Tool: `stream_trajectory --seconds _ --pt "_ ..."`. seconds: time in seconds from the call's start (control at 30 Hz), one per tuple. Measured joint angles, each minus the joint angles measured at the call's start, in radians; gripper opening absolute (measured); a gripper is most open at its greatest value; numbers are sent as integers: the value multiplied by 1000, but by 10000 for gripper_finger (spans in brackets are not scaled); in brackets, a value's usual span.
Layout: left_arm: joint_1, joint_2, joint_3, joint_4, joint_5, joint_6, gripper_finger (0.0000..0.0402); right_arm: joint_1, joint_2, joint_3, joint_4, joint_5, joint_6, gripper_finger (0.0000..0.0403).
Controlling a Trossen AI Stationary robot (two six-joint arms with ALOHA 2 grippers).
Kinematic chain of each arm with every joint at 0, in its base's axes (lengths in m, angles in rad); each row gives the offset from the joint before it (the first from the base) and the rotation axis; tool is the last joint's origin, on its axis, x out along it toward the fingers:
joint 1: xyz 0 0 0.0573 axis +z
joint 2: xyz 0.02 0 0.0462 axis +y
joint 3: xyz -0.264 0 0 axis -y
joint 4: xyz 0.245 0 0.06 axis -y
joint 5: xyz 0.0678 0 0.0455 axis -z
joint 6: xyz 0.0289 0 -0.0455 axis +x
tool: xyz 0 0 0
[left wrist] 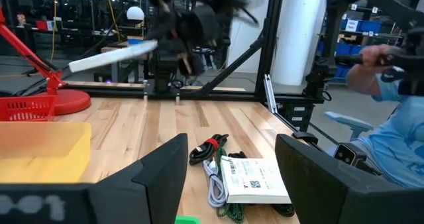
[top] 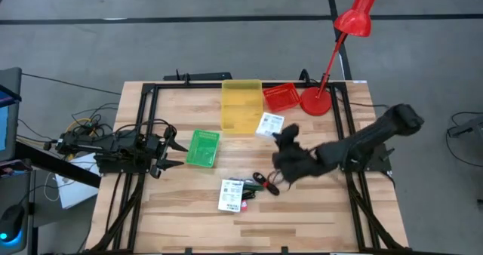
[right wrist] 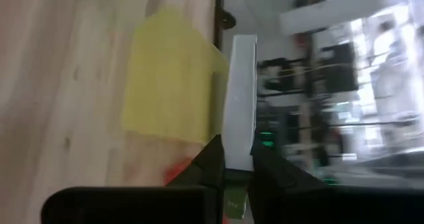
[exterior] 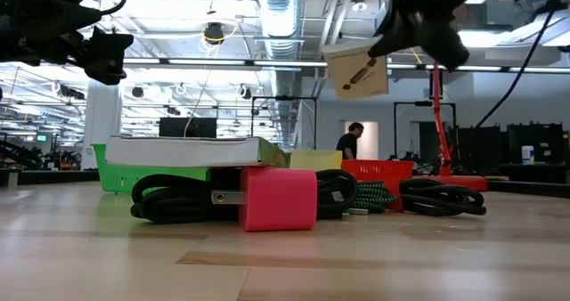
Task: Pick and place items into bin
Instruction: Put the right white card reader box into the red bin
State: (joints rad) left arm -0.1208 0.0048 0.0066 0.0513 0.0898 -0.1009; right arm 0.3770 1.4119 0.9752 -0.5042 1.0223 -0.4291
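My right gripper (top: 278, 133) is shut on a flat white packet (top: 269, 124) with dark print and holds it in the air just off the yellow bin's (top: 241, 104) near right corner. A second white packet (top: 232, 195) lies flat on the table near the front. Beside it lies a tangle of black, red and green cords, with a red-pink block (exterior: 278, 199) in front of them in the low view. My left gripper (top: 172, 147) waits open at the table's left, next to the green bin (top: 202, 148). My right gripper pinches the packet's near end (right wrist: 237, 159) between its two fingers, one on each flat face. The fingers come from the table's right, slanting down. The packet (exterior: 356, 72) is lifted clear of the table and sticks out past the fingertips toward the yellow bin, tilted.
A red bin (top: 281, 96) stands right of the yellow bin, and the red lamp's base (top: 315, 100) is next to it, its arm rising over the far right. Black frame rails (top: 143, 119) run along the table's sides. A person (left wrist: 397, 124) sits beyond the table.
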Motion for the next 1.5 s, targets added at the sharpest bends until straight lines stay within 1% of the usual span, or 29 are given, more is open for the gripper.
stream_trajectory --seconds 0.13,0.23,0.33,0.43,0.53,0.67,0.87,0.97,1.03,1.23,1.37,1.5 --pt "0 0 0 0 0 0 222 -117 -129 0 8 -207 11 28" --pt "0 0 0 0 0 0 222 -223 -205 0 22 -327 20 28" --pt "0 0 0 0 0 0 222 -345 -256 0 26 -444 44 33" --pt "0 0 0 0 0 0 222 -468 -282 0 27 -573 69 32" --pt "0 0 0 0 0 0 222 -587 -280 0 27 -681 111 28" --pt "0 0 0 0 0 0 222 -728 -247 0 57 -789 206 28" --pt "0 0 0 0 0 0 222 -875 -174 0 145 -858 364 33" --pt "0 0 0 0 0 0 222 -929 -133 0 192 -911 444 28" --pt "0 0 0 0 0 0 222 -955 -103 0 217 -920 491 28" --pt "0 0 0 0 0 0 222 -976 -11 0 276 -913 593 41" --pt "0 0 0 0 0 0 222 -970 32 0 288 -909 605 29" --pt "0 0 0 0 0 0 222 -952 52 0 270 -892 600 28"
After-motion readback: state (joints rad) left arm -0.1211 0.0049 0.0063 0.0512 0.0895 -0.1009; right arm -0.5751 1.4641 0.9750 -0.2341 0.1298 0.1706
